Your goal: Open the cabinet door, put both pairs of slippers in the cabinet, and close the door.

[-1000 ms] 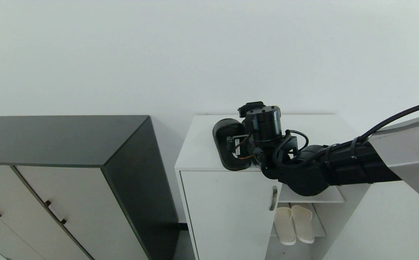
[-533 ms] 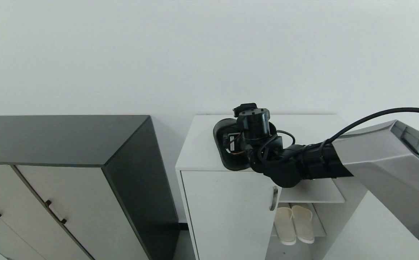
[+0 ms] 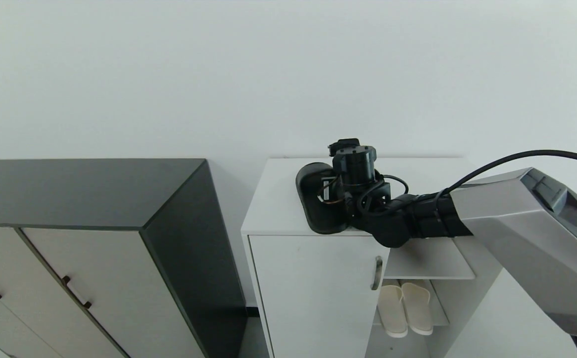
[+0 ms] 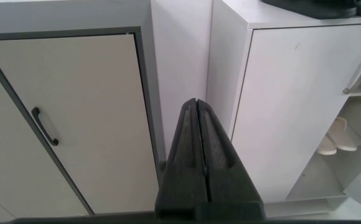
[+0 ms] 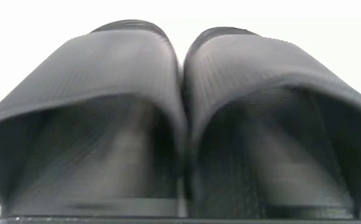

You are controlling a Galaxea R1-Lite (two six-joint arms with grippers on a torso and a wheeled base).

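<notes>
Black and ribbed, the black slippers [image 3: 312, 211] sit right against my right pincer [image 3: 329, 195] on the cabinet's [image 3: 274, 201] flat white top, near its front edge. They lie side by side and touching, with rounded, arched straps and finely grooved, matte rubber [image 5: 121, 93]. The pincer there is partly open, but I cannot tell whether it is closing.

My left pincer [image 4: 196, 107] is pressed together, its two dark tapered pads meeting in one thin seam. It hangs low before the cabinet's left front corner, apart from it.

Below the top, the cabinet's smooth white door [image 3: 313, 291] stands flush, with a slim curved metal handle [image 3: 377, 272] at its right edge. Right of that handle the cabinet's inside lies open to view: a plain white shelf [image 3: 435, 266], and under it a pair of cream slippers [image 3: 408, 308], smooth and rounded, side by side on a lower board.

Left of the cabinet, across a narrow gap, stands a dark cabinet [image 3: 69, 189] with a matte black top and pale doors. A bare white wall [image 3: 288, 74] rises behind the cabinet.
</notes>
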